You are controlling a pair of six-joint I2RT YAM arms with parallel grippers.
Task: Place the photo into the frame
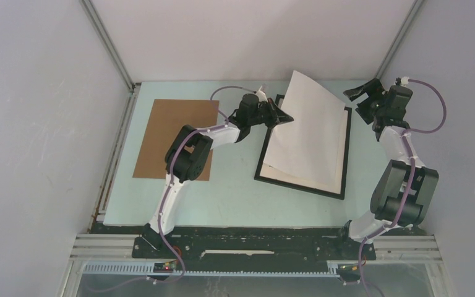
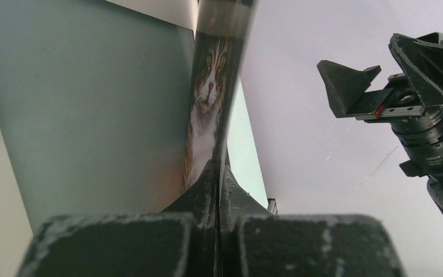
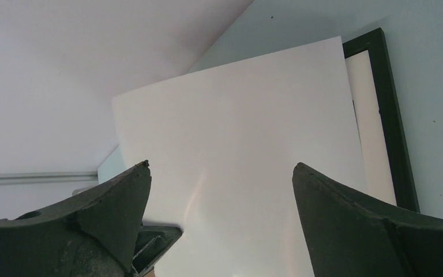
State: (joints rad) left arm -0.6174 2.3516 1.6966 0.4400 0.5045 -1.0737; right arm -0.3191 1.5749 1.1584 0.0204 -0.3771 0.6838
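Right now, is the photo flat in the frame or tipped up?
Tipped up. The left gripper is shut on one edge of the photo, holding that side above the frame; its white back faces up.

frame [image 1: 348,148] interior (mostly) behind photo [image 1: 309,133]

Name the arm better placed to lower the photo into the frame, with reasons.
Left. The left claw is shut on the photo, tilting it over the frame; the right claw hangs open, apart from it.

Pale-green table [image 1: 235,198] — frame [image 1: 347,154]; brown board [image 1: 161,136]
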